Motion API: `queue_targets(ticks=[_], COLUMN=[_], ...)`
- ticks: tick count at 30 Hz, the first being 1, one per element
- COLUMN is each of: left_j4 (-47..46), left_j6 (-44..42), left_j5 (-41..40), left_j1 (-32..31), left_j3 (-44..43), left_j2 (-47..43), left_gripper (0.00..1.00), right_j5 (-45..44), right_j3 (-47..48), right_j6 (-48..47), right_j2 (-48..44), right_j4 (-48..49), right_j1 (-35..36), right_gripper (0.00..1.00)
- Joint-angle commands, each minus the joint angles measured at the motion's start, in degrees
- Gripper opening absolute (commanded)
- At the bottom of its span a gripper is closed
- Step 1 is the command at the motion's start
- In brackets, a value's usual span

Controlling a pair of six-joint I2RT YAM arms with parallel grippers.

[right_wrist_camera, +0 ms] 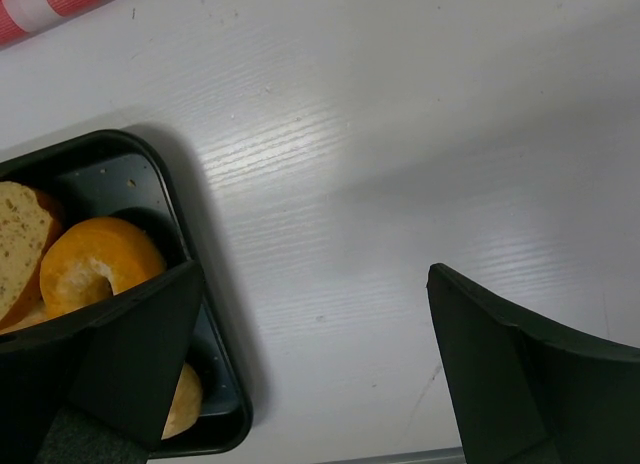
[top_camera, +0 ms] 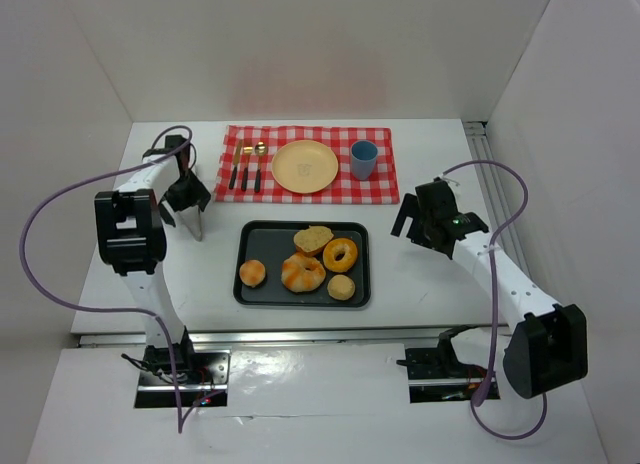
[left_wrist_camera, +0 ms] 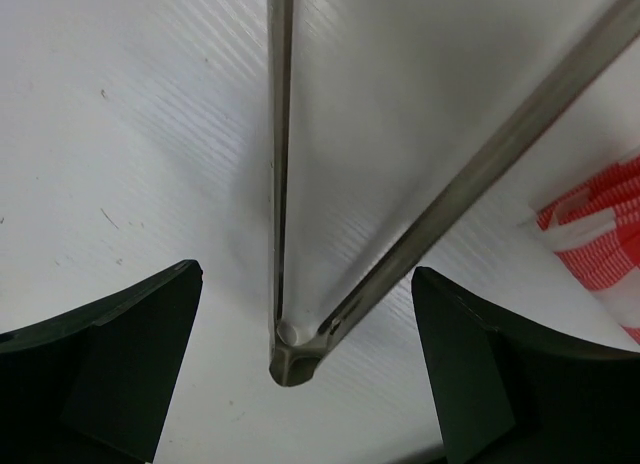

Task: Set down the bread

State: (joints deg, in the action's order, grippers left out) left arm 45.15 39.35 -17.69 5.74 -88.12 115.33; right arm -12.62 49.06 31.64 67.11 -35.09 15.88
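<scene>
Straddles the tongs [left_wrist_camera: 281,204] on the table [left_wrist_camera: 120,134] with the left claw [left_wrist_camera: 305,274] spread wide, ungripped, likely to take them as lifting tool, with the right claw [right_wrist_camera: 315,274] agape just right of the tray [top_camera: 262,239] holding the bread [top_camera: 302,272], near of the plate [top_camera: 305,167].

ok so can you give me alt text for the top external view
A dark tray holding five pieces of bread sits centre frame, below a red checked placemat set with a yellow plate, blue cup and cutlery. The left gripper straddles metal tongs left of the tray; the right gripper hovers over bare table to its right.
</scene>
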Motion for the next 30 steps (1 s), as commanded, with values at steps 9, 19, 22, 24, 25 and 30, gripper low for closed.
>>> queue_targets(ticks=[9,19,22,24,25,30], left_j4=[-4.8,-7.3,-7.9,-8.4,-8.9,-9.5], left_j6=[-2.0,-2.5,-2.5,-3.0,-3.1,-4.9], left_j5=[4.8,3.5,1.8,-0.1,-0.1,1.6], left_j1=[4.5,5.2,3.5,2.8,2.0,-0.5], left_j3=[-8.2,-11.7,-10.5,-10.0,-9.2,-7.0], left_j2=[8.6,11.5,7.2,4.2,2.6,-10.1], left_gripper=[0.98,0.62,0.46,0.32,0.29,0.23], right_j5=[1.2,2.3,2.3,2.8,2.8,2.8], right_j3=[-0.1,0.4,1.5,1.5,1.5,2.0], right_j6=[-0.5,-0.5,0.0,0.0,0.0,0.0], right_j2=[2.1,2.1,2.1,2.1,2.1,1.5], right_j4=[3.1,3.1,2.6,2.6,2.6,2.0], right_j1=[0.4,0.4,0.4,0.4,0.4,0.4], right_gripper=[1.00,1.00,1.00,1.00,1.00,1.00])
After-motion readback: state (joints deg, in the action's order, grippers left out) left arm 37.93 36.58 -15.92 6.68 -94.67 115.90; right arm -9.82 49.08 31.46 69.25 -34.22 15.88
